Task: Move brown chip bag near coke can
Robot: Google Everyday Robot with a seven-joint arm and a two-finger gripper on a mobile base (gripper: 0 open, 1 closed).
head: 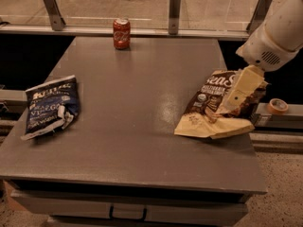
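The brown chip bag [204,118] lies flat near the table's right edge, its tan lower part toward me. The coke can [121,33] stands upright at the far edge of the table, left of centre and far from the bag. My gripper [231,103] reaches in from the upper right on a white arm [277,34]. It hangs over the right half of the brown bag and hides part of the bag's lettering. I cannot tell whether it touches the bag.
A dark blue chip bag [49,107] lies near the left edge of the grey table [142,108]. A roll of tape [277,106] sits on a ledge beyond the right edge. A railing with posts [174,11] runs behind the table.
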